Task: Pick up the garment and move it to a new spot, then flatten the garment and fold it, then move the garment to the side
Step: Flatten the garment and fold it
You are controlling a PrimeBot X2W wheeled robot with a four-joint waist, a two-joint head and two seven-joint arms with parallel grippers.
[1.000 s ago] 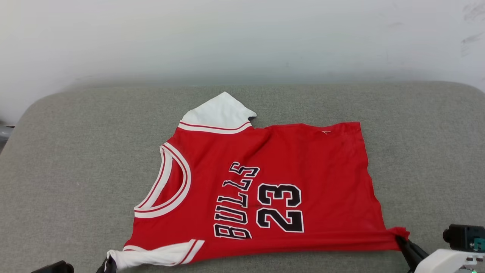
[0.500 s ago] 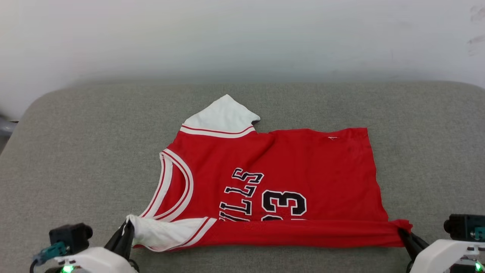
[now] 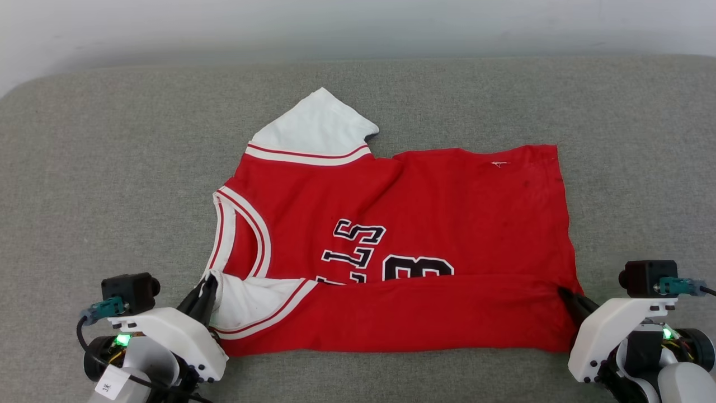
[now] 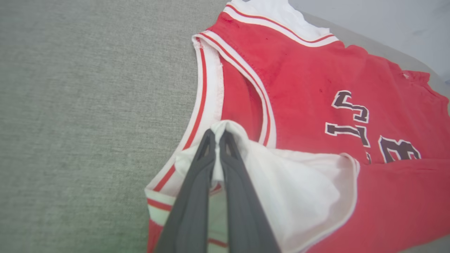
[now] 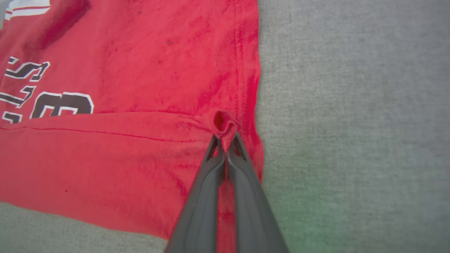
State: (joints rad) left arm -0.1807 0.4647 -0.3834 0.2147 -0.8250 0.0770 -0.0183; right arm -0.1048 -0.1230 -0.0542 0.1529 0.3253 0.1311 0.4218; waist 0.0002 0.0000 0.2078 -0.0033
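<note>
The garment (image 3: 425,190), a red jersey with white sleeves and black lettering, lies on the grey cushion with its collar to the left and its near edge folded up over the print. My left gripper (image 3: 208,281) is shut on the near white sleeve (image 4: 281,182), pinching its tip between the dark fingers (image 4: 197,182). At the right, my right gripper (image 3: 565,292) is shut on the garment's near hem corner (image 5: 223,123), which bunches just past the fingertips. The far white sleeve (image 3: 316,123) lies flat.
The grey cushion (image 3: 112,168) spreads on all sides of the garment, with wide bare fabric to the left and right. A pale wall (image 3: 358,22) runs along its far edge.
Both grippers have carried the garment's near edge away from me, folding it over the lettering, which is now mostly covered. The head view has tilted down, so both arms show more.
</note>
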